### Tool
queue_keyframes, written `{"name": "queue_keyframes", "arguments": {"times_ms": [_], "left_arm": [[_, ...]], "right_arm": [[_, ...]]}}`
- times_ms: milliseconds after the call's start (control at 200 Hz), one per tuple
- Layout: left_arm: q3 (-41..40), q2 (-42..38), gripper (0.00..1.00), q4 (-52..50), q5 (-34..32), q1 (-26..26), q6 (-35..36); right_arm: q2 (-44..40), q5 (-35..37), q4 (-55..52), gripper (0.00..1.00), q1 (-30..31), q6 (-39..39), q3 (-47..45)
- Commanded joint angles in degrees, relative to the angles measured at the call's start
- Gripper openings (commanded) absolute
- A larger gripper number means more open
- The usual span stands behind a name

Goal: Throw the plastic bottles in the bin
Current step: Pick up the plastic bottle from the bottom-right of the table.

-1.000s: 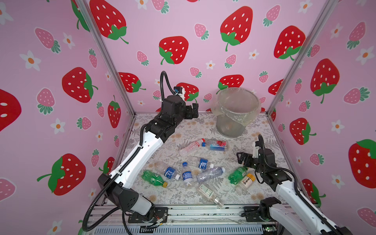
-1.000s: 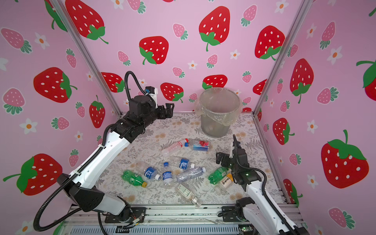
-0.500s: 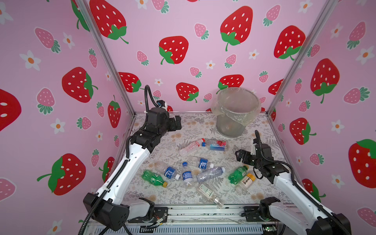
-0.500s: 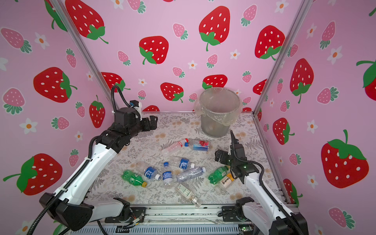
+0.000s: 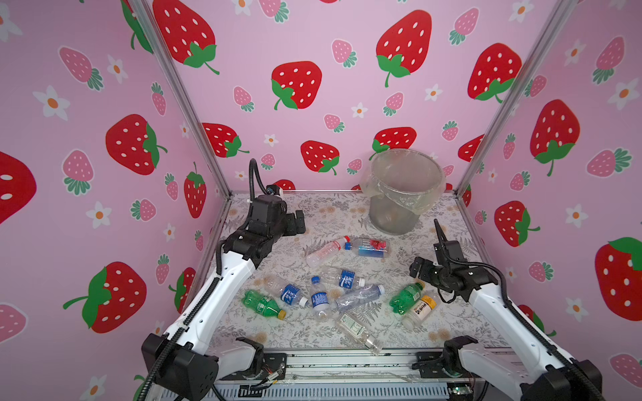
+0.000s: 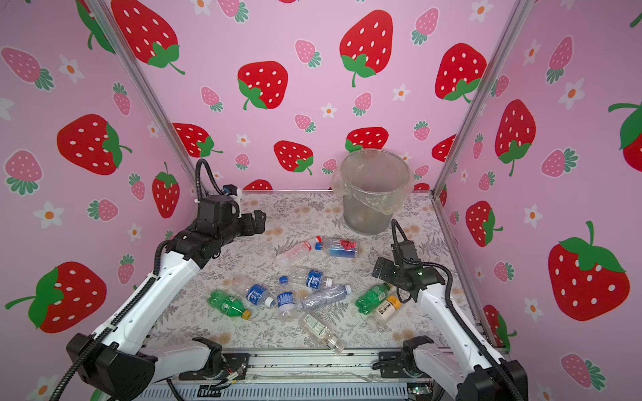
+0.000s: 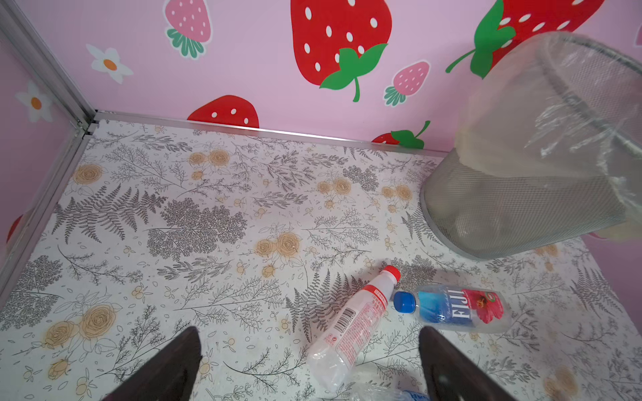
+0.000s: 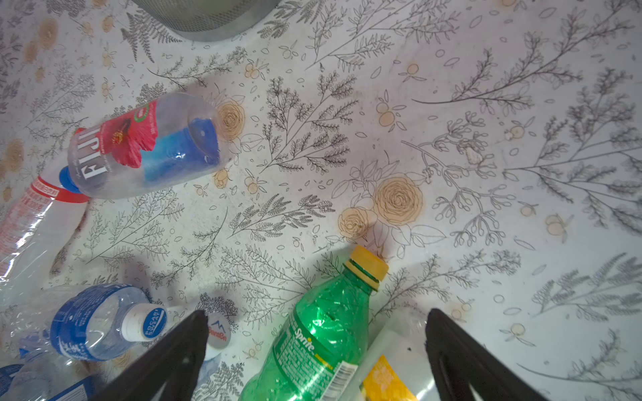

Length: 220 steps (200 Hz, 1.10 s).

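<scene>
Most of the job is left. Ten bottles (image 5: 342, 277) lie scattered on the table (image 5: 330, 215), on the near side of the bin (image 5: 403, 208), which stands at the back, right of centre. Dim shapes behind its mesh may be bottles, but that is unclear. The left gripper (image 5: 296, 223) hangs open and empty, to the far left of the red-capped bottle (image 5: 323, 248). The right gripper (image 5: 420, 270), also open and empty, hovers over a green bottle (image 5: 404, 297).

bin (image 5: 392, 218): upright, liner over rim | plastic bottles (image 5: 342, 277): lying scattered before it

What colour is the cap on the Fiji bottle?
Blue; the cap shows best in the left wrist view.
</scene>
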Motion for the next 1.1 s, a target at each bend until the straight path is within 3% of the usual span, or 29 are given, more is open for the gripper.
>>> {"name": "queue_keyframes", "arguments": {"times_ms": [0, 430, 595, 1096], "left_arm": [[0.2, -0.8, 0.99, -0.8, -1.8, 0.3, 1.3], [1.8, 0.3, 0.99, -2.7, 1.6, 0.3, 0.2], [1.7, -0.1, 0.99, -2.7, 2.6, 0.4, -0.1], [1.8, 0.3, 0.99, -2.9, 1.8, 1.3, 0.2]], "right_arm": [[-1.0, 3.9, -10.1, 0.99, 1.2, 4.5, 1.7], [-7.6, -0.1, -14.7, 1.00, 1.3, 13.0, -8.1], [-8.3, -0.7, -14.5, 0.91, 1.3, 14.8, -10.7], [-6.3, -2.8, -7.7, 0.84, 1.3, 15.2, -14.7]]}}
